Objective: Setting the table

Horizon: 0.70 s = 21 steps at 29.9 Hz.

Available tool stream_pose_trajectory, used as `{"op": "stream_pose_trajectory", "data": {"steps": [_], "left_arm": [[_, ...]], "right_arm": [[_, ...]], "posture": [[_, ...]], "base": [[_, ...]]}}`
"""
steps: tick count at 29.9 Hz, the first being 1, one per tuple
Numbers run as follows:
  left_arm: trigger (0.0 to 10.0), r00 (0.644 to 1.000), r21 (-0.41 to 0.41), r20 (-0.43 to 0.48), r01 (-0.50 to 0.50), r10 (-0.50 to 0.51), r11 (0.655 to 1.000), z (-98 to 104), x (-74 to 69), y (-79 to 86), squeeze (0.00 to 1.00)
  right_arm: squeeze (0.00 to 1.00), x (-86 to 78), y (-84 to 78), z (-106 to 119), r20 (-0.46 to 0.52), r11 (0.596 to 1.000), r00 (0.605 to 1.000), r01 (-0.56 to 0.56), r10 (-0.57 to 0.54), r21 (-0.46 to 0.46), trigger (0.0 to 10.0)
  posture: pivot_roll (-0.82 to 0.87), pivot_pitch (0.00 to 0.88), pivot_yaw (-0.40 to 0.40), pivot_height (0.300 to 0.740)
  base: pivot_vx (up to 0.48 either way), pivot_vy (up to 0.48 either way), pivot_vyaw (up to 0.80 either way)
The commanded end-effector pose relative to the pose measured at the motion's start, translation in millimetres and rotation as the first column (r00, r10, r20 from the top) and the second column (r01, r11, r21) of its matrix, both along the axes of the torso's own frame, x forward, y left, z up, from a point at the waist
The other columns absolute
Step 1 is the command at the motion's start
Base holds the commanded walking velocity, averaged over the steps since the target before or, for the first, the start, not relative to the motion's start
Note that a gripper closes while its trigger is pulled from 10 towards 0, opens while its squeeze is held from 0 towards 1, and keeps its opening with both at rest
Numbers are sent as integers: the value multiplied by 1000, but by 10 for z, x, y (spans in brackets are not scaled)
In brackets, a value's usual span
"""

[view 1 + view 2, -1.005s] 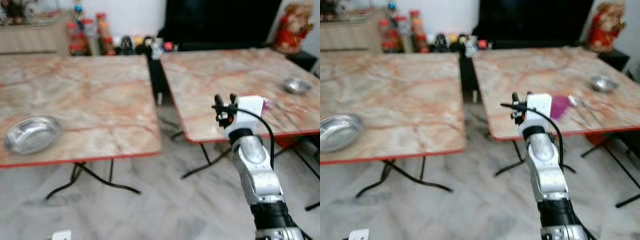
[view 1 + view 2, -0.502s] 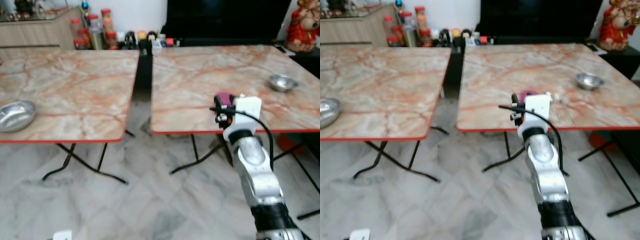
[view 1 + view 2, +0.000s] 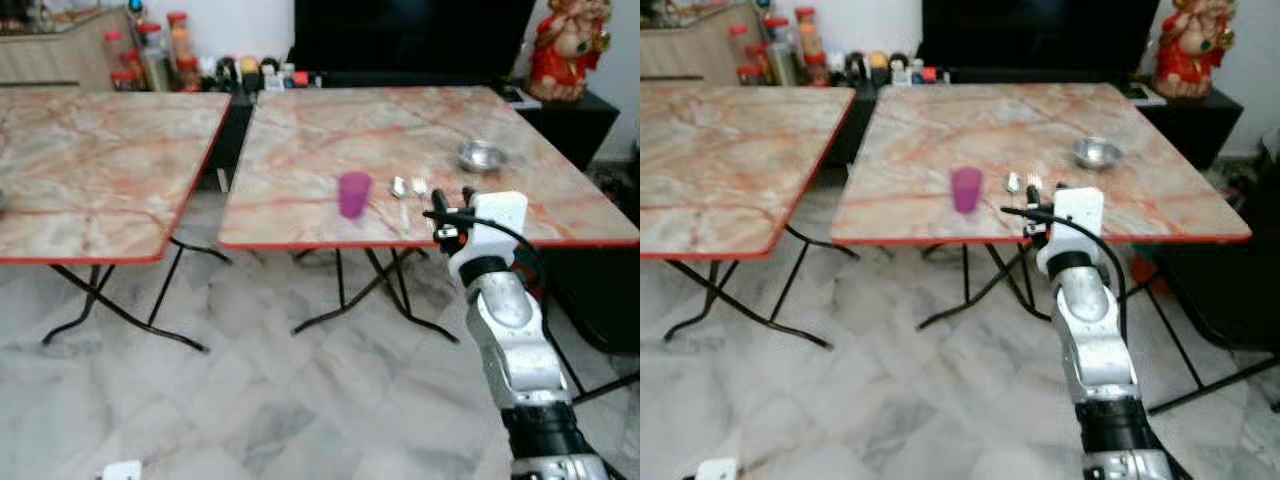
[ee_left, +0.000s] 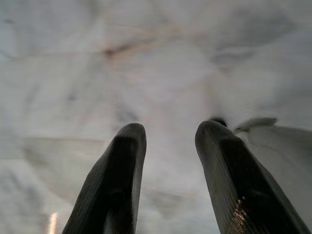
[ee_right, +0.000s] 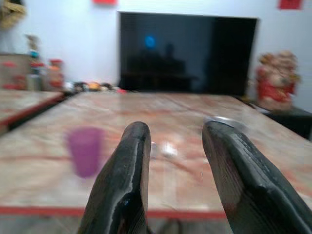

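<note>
A purple cup [image 3: 353,194] stands near the front edge of the right marble table [image 3: 300,150]. Just right of it lie a spoon [image 3: 398,187] and a fork [image 3: 420,186], and a small steel bowl [image 3: 481,156] sits farther back right. My right gripper [image 3: 452,198] is raised in front of that table's front edge, to the right of the cup, open and holding nothing. Its wrist view looks across the tabletop at the cup [image 5: 85,151], the spoon [image 5: 168,148] and the bowl [image 5: 222,119]. My left gripper [image 4: 168,134] hangs open over the marble floor.
A second marble table [image 3: 90,170] stands to the left, with a narrow gap between the two. Bottles and jars [image 3: 150,50] line the back wall beside a black TV [image 3: 400,35]. A red figurine [image 3: 565,50] sits on a dark cabinet [image 3: 590,110] at the right.
The whole view has swung toward the right table and pulled back. The cup, once behind my right wrist, now shows left of it. The steel dish on the left table has left the view.
</note>
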<state>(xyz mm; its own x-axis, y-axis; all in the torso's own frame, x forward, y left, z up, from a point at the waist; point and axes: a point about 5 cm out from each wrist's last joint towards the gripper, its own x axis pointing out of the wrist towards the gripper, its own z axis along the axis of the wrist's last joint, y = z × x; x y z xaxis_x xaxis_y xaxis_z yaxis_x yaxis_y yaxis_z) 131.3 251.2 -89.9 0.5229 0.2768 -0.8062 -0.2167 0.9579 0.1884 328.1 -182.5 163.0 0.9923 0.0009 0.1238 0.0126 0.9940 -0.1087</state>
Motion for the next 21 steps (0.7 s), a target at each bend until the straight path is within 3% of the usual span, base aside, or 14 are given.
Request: {"op": "stream_pose_trajectory", "data": {"steps": [1,7,14,21], "left_arm": [[10000,1000,18,-11,6,-6,1000,15,-16,74,0],[10000,1000,-8,-12,-18,18,1000,4,-31,60,0],[10000,1000,-9,-11,-20,20,1000,4,-32,60,0],[10000,1000,-10,-11,-19,19,1000,5,-30,62,0]], "right_arm": [[0,30,77,70,21,1000,999,-25,25,9,10000],[0,41,88,83,27,999,999,-29,29,21,10000],[0,40,95,73,21,999,999,-28,29,-42,10000],[0,44,85,62,15,1000,1000,-25,25,-16,10000]], "posture": [[3,0,18,732],[4,0,16,732],[4,0,14,732],[6,0,13,732]], "base": [[0,0,0],[0,0,0],[333,0,0],[343,0,362]]}}
